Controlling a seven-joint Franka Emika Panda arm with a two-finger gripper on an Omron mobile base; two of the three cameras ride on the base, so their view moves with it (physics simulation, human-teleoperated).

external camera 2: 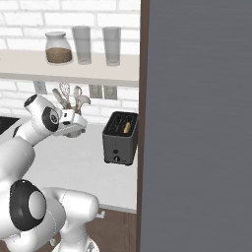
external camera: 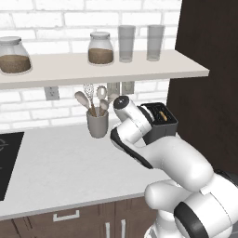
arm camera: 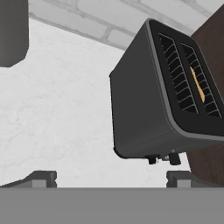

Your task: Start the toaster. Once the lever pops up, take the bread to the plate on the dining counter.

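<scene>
Two fingertips of the pincer [arm camera: 112, 179] stand wide apart and empty at the hand view's bottom edge — aimed, I judge, at the lever — while right of centre the toaster [arm camera: 151, 100] sits on the worktop [arm camera: 57, 100], the bread [arm camera: 197, 84] down in its far-right slot.

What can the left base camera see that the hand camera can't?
The left base view alone shows a wall shelf with two jars and two glasses, and a grey cup holding wooden spoons and a whisk. The hand view alone shows the toaster's small knobs low on its front, and the gripper with its tips set wide apart. Both show the toaster, the bread in one slot, the white worktop and the brick wall.
</scene>
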